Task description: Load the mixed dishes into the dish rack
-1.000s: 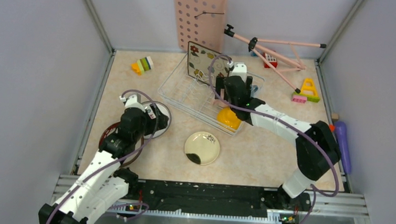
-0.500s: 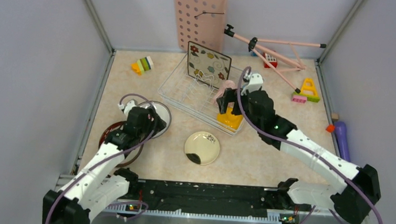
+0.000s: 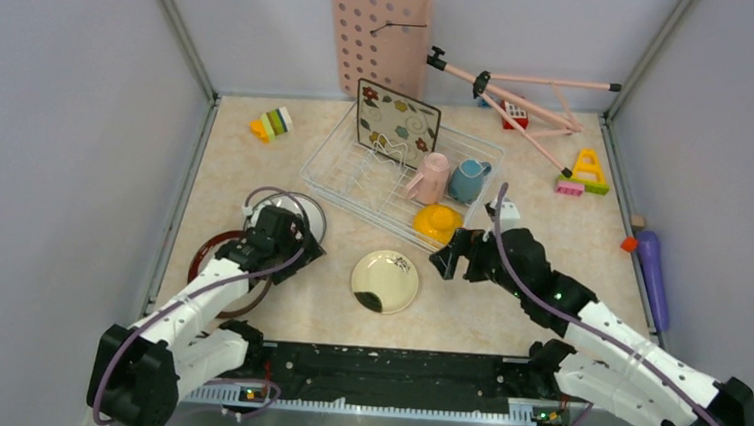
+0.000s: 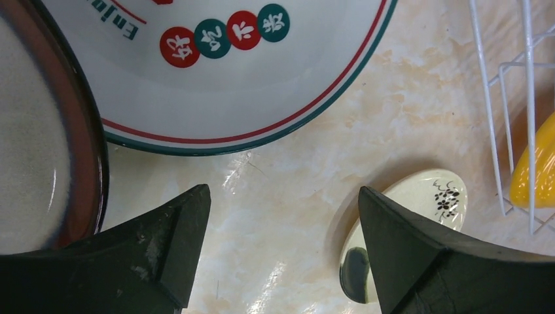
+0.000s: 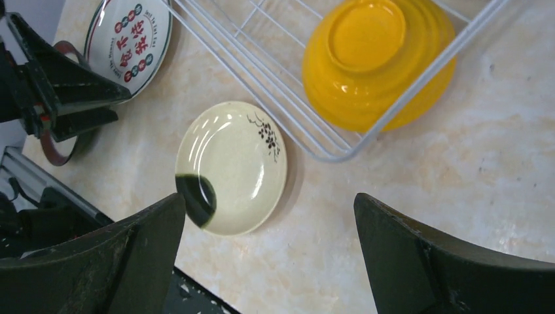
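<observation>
Notably, the right arm has drawn back from over the dish rack toward the near edge since the earlier view. It lies low and stretched across the table, with the right gripper just off the rack's near corner. Its jaws stand wide apart and hold nothing; the top view shows them to the right of the cream plate with black blotch, clear of it. The left arm has dropped lower. The left gripper, jaws parted and empty, hangs over bare tabletop beside the white dotted plate and the dark-red-rimmed plate. Farther back, the rack holds the orange-yellow bowl at its near corner, the pink cup, the blue cup, and the square flowered plate upright at the far end.
</observation>
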Action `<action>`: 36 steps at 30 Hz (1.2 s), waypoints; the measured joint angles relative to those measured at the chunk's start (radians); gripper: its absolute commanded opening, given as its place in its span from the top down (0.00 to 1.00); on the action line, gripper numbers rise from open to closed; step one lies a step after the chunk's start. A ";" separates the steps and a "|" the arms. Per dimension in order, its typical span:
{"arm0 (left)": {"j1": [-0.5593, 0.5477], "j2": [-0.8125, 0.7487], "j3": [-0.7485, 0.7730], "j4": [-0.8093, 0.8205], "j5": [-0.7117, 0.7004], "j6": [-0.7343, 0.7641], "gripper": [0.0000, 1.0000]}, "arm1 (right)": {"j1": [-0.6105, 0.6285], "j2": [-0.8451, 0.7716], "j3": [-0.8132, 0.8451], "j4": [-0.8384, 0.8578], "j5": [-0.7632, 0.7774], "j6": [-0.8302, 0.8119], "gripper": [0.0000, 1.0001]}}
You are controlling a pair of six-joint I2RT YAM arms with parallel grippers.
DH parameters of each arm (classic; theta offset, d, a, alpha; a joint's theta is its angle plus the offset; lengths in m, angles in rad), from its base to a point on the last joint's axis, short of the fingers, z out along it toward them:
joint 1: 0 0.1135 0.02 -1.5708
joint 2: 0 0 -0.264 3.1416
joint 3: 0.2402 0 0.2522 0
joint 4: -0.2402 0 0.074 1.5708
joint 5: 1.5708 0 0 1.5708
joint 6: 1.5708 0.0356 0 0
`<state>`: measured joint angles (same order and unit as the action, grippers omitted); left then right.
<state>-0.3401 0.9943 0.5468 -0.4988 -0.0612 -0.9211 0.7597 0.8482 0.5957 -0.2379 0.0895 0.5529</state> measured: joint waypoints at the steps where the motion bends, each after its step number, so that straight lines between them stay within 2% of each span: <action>1: 0.000 -0.005 -0.013 0.010 0.000 -0.012 0.14 | 0.000 -0.047 -0.032 -0.011 -0.005 0.019 0.05; 4: 0.000 -0.024 -0.064 0.035 0.002 -0.049 0.16 | 0.000 -0.160 -0.098 -0.014 -0.026 0.061 0.05; 7: 0.000 -0.060 -0.076 0.007 -0.015 -0.076 0.12 | 0.000 -0.209 -0.126 -0.013 -0.040 0.086 0.05; 11: 0.000 -0.169 -0.050 -0.098 -0.093 -0.071 0.08 | 0.001 -0.202 -0.126 -0.014 -0.052 0.098 0.05; 14: 0.000 -0.247 0.025 -0.192 -0.169 -0.026 0.11 | 0.001 -0.179 -0.126 -0.011 -0.062 0.098 0.05; 19: -0.037 -0.249 0.113 -0.246 -0.274 0.019 0.12 | 0.001 -0.141 -0.127 0.035 -0.077 0.098 0.05; 23: -0.114 -0.094 0.182 -0.333 -0.454 0.005 0.14 | 0.001 -0.097 -0.127 0.072 -0.106 0.098 0.05; 28: -0.135 0.238 0.342 -0.480 -0.677 -0.111 0.21 | 0.002 -0.079 -0.126 0.084 -0.120 0.086 0.04; 32: -0.135 0.438 0.399 -0.533 -0.750 -0.172 0.26 | 0.002 -0.084 -0.119 0.078 -0.117 0.064 0.04; 36: -0.135 0.535 0.398 -0.528 -0.747 -0.182 0.34 | 0.002 -0.097 -0.089 0.056 -0.114 0.032 0.03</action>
<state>-0.4747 1.5291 0.9451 -1.0267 -0.8085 -1.1027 0.7612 0.7517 0.5068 -0.1822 -0.0246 0.5850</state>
